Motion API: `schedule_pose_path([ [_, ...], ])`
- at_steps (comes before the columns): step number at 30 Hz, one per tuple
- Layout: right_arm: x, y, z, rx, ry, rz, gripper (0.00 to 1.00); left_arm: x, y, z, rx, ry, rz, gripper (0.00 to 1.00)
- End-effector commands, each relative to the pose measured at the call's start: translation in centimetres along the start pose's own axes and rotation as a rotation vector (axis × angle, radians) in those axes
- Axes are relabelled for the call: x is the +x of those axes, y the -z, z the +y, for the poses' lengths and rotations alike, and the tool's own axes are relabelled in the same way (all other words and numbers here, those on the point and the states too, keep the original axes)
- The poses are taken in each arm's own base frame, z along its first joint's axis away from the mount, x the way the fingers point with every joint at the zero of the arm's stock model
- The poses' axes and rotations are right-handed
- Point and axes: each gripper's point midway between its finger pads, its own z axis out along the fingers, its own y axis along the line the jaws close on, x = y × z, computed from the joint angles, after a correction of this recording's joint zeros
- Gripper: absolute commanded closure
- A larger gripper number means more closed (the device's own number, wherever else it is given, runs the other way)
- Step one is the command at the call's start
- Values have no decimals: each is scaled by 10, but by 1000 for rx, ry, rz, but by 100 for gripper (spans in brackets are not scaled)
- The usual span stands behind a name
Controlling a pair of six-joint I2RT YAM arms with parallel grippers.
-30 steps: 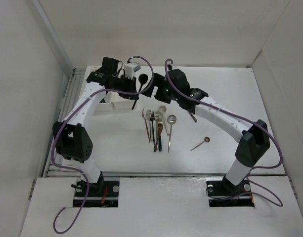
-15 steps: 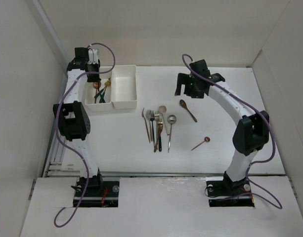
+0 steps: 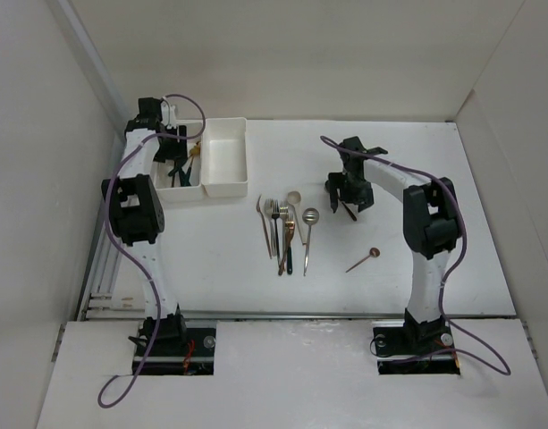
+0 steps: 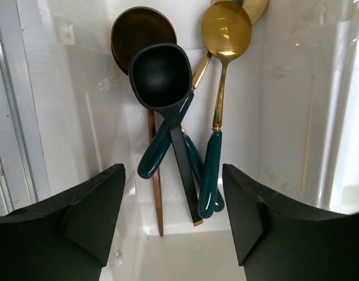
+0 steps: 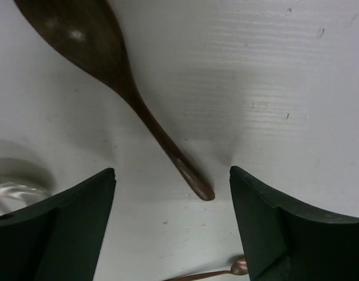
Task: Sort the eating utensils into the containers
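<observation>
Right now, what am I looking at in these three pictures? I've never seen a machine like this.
It is a robot: a left arm and a right arm bolted to a white table. The wide picture looks down from above; the other two come from a camera on each wrist. The left gripper hangs open over a white bin holding several spoons. The right gripper is open over a brown spoon lying on the table. More forks and spoons lie in the middle. Nothing is held.

Your left pincer (image 3: 172,150) hangs with its jaws apart at the counter's (image 3: 434,268) far-left corner. Your right pincer (image 3: 349,193) points down, jaws spread, just right of centre.
</observation>
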Motion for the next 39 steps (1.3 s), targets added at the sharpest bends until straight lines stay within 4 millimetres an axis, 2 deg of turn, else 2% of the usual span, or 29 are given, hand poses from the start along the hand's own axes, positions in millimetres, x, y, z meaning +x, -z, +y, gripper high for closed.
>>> schedule_pose_path([
  [1, -17, -10, -3, 25, 33, -39, 20, -29, 46, 2, -16, -27, -101, 36],
  [2, -18, -14, -3, 26, 44, -34, 25, -34, 59, -1, -9, -38, -121, 36],
  [3, -17, -17, -5, 38, 45, -28, 38, -38, 67, -4, 3, -41, -139, 34],
  [4, -15, -20, -5, 40, 46, -19, 43, -39, 72, -4, 2, -42, -145, 34],
  [5, -13, -24, -6, 43, 56, -10, 49, -44, 88, -8, 16, -55, -171, 33],
  [6, -14, -24, -7, 51, 56, -13, 66, -48, 95, -17, 45, -79, -188, 33],
  [7, -16, -24, -6, 49, 55, -21, 74, -43, 99, -21, 62, -90, -179, 32],
  [9, -19, -21, -8, 53, 62, -43, 94, -39, 113, -42, 117, -144, -176, 30],
  [10, -21, -19, -12, 77, 61, -59, 100, -37, 118, -53, 161, -187, -177, 30],
  [11, -23, -16, -12, 75, 60, -68, 100, -32, 121, -58, 189, -202, -166, 29],
  [13, -30, -2, -13, 77, 56, -106, 100, -26, 138, -87, 312, -244, -167, 27],
  [14, -37, 8, -7, 66, 50, -136, 100, -21, 142, -94, 356, -259, -161, 27],
  [15, -53, 35, -1, 29, 42, -215, 100, -16, 147, -107, 407, -269, -154, 25],
  [16, -62, 52, 11, -9, 19, -266, 100, -13, 158, -123, 456, -302, -165, 22],
  [17, -69, 72, 29, -90, 11, -312, 100, -10, 170, -140, 536, -323, -175, 22],
  [18, -87, 98, 42, -168, -15, -400, 100, -2, 173, -151, 583, -343, -167, 20],
  [19, -99, 141, 55, -269, -90, -493, 100, 2, 181, -163, 624, -358, -173, 20],
  [20, -102, 168, 74, -400, -107, -530, 100, 6, 198, -185, 701, -401, -193, 19],
  [21, -115, 194, 92, -508, -124, -623, 100, 12, 205, -197, 739, -417, -191, 18],
  [22, -116, 235, 104, -623, -188, -685, 100, 14, 215, -209, 772, -447, -206, 18],
  [24, -112, 275, 130, -788, -161, -753, 100, 27, 241, -242, 876, -516, -223, 15],
  [25, -107, 296, 152, -863, -109, -806, 100, 34, 248, -251, 912, -529, -220, 15],
  [27, -95, 316, 175, -898, 2, -842, 100, 39, 266, -270, 1015, -539, -234, 15],
  [28, -80, 325, 195, -933, 79, -843, 100, 40, 271, -276, 1045, -536, -232, 14],
  [32, -50, 325, 220, -973, 236, -824, 100, 30, 293, -283, 1102, -535, -284, 14],
  [35, -34, 325, 224, -983, 285, -817, 100, 25, 320, -284, 1164, -564, -348, 14],
  [38, -25, 332, 220, -980, 294, -833, 100, 27, 347, -282, 1260, -600, -402, 17],
  [39, -25, 325, 219, -967, 287, -826, 100, 28, 355, -283, 1282, -645, -440, 17],
])
